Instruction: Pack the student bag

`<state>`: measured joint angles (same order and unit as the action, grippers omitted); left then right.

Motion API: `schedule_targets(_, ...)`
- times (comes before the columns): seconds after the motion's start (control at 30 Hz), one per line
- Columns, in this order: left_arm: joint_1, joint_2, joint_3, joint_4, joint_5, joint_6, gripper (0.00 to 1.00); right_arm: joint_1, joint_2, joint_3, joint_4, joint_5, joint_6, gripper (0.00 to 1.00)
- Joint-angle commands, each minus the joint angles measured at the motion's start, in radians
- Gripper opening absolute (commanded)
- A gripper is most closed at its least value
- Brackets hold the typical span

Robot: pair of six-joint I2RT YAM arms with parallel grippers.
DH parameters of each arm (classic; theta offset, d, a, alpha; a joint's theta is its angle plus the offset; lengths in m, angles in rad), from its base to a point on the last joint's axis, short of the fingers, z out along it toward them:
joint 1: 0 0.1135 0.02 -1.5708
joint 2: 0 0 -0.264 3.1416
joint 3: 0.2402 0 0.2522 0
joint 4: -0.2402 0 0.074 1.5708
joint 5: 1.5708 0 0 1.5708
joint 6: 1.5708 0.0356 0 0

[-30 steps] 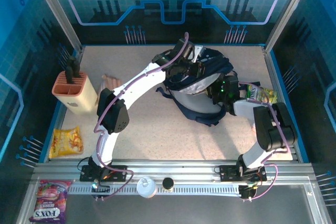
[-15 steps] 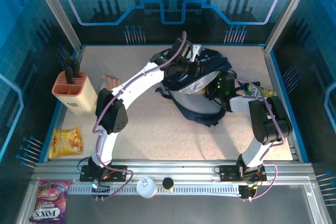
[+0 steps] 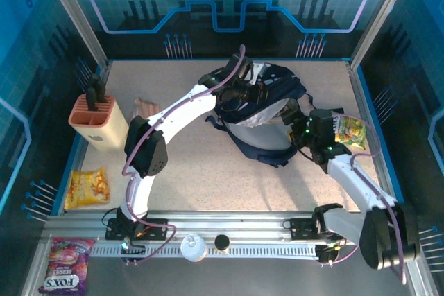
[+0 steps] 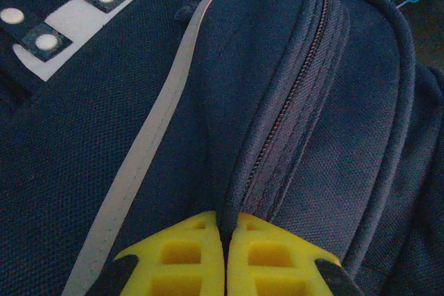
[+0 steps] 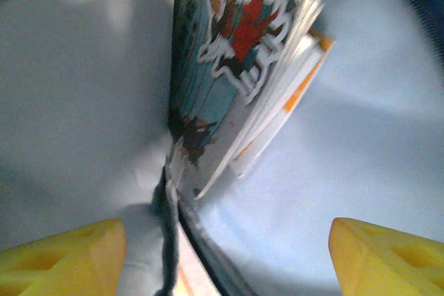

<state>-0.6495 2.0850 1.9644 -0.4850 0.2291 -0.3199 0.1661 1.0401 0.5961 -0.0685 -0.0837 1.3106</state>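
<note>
The right fingers (image 5: 69, 251), shut a second ago, have sprung wide apart. They now stand short of a thin colourful booklet (image 5: 236, 81) inside the pale lining of the large dark navy fabric backpack (image 3: 281, 84). The white right arm (image 3: 354, 178) has unfolded, its elbow swung out toward the near right corner of the desk (image 3: 208, 164), uncovering more of the green and yellow snack packet (image 3: 350, 131).

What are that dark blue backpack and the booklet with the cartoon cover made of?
The backpack looks like woven synthetic cloth, matte navy. A fine grainy weave shows, with a stitched zipper and a smoother pale stripe. The booklet seems to be paper with a glossy printed cover. Thin white page edges fan out, though the picture is blurred.
</note>
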Motion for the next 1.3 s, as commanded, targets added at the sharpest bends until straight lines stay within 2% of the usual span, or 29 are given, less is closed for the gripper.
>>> schedule_targets(0.0, 0.022, -0.052, -0.013, 0.056, 0.071, -0.044, 0.01, -0.009, -0.119, 0.005, -0.278, 0.188, -0.107, 0.78)
schedule_targets(0.17, 0.017, -0.033, -0.073, 0.068, 0.153, -0.105, 0.13, -0.008, -0.267, 0.050, -0.345, 0.260, -0.170, 0.78)
schedule_targets(0.4, 0.032, -0.103, -0.157, 0.078, 0.132, -0.148, 0.64, 0.003, -0.219, 0.184, -0.381, 0.244, -0.298, 0.81)
schedule_targets(0.53, 0.085, -0.187, -0.270, 0.124, 0.128, -0.205, 0.75, 0.020, -0.146, 0.235, -0.371, 0.198, -0.360, 0.82)
schedule_targets(0.8, 0.269, -0.320, -0.596, 0.256, 0.062, -0.378, 0.77, 0.071, -0.005, 0.267, -0.322, 0.103, -0.391, 0.83)
schedule_targets(0.93, 0.355, -0.308, -0.702, 0.339, 0.096, -0.477, 0.76, 0.094, 0.038, 0.272, -0.302, 0.084, -0.392, 0.83)
schedule_targets(1.27, 0.384, -0.163, -0.663, 0.381, 0.151, -0.512, 0.71, 0.110, 0.118, 0.268, -0.280, 0.025, -0.405, 0.83)
